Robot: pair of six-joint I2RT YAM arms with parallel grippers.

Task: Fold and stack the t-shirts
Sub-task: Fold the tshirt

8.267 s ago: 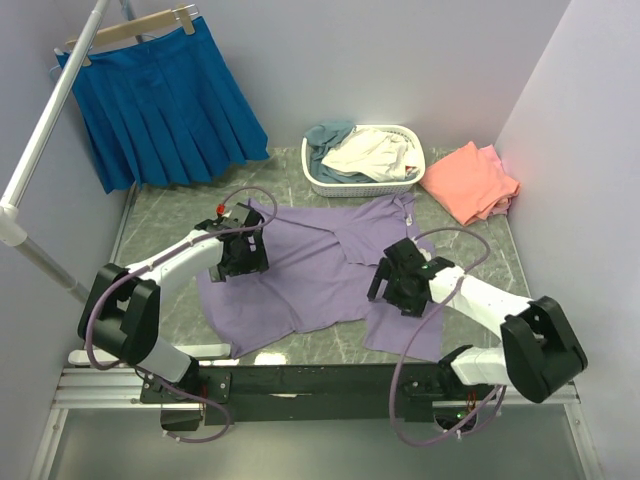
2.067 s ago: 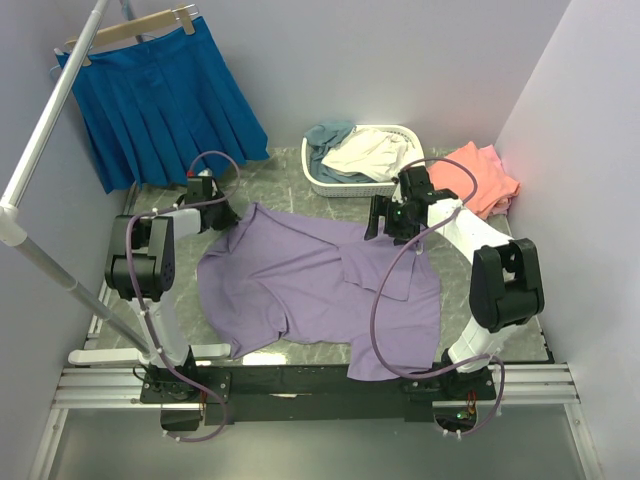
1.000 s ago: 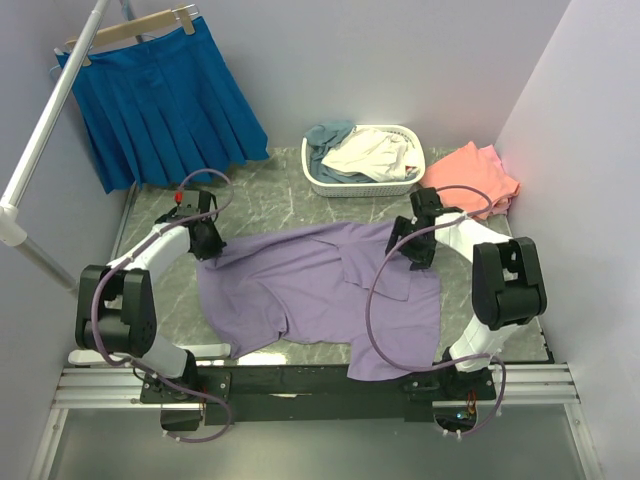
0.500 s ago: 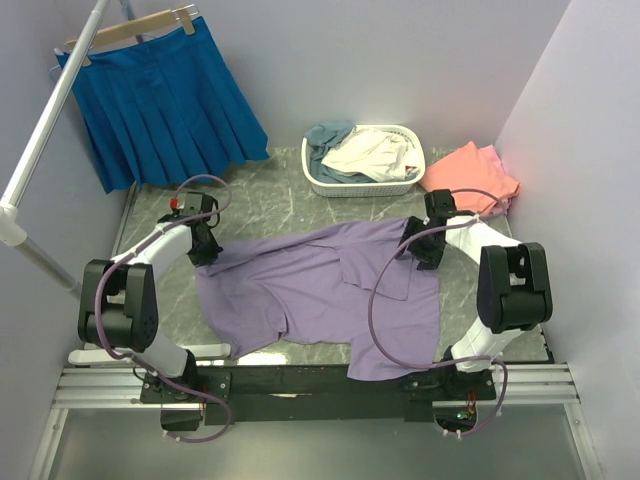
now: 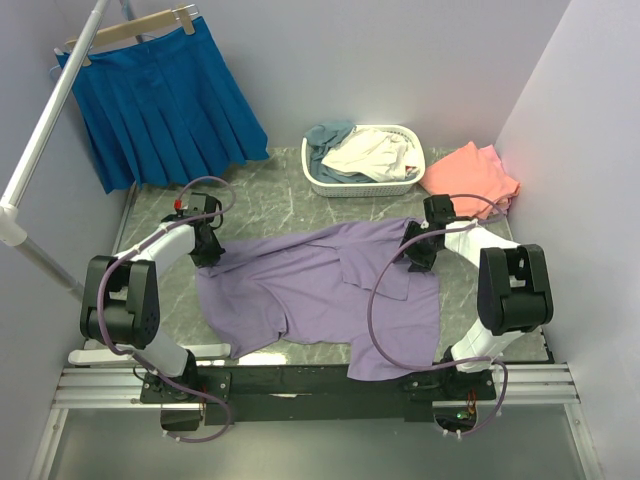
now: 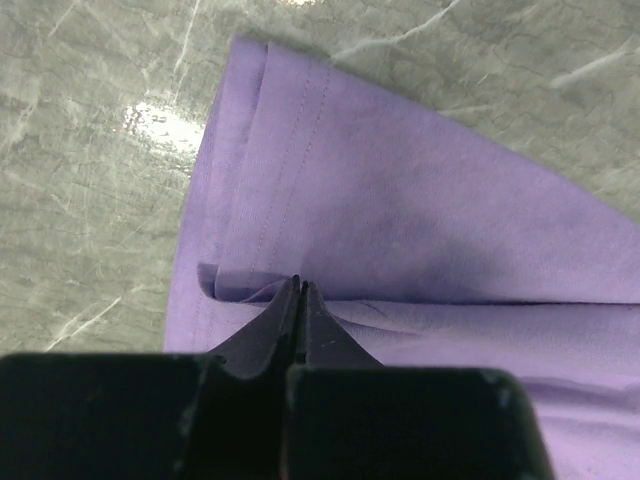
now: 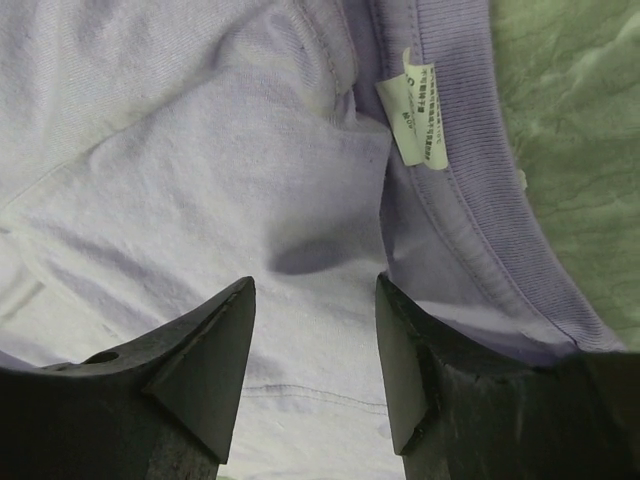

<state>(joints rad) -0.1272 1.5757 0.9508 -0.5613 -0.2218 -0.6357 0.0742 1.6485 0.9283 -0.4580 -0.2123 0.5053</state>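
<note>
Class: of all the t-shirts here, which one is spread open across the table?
The lavender-purple t-shirt; the coral-pink ones lie piled at far right, the cream one and grey-blue one bunched in the white basket.

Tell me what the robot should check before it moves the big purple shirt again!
1. Left claw gripping the large lavender-purple cloth t-shirt: ok, shut on a fold near its hem.
2. Right claw gripping the shirt: not ok, open above the cloth beside the collar.
3. Shirt lying smooth: not ok, a flap is folded over in the middle and there are creases.
4. White plastic lattice basket out of the way: ok, apart from the shirt.
5. Pile of coral-pink cloth t-shirts out of the way: ok, apart from the shirt.
</note>
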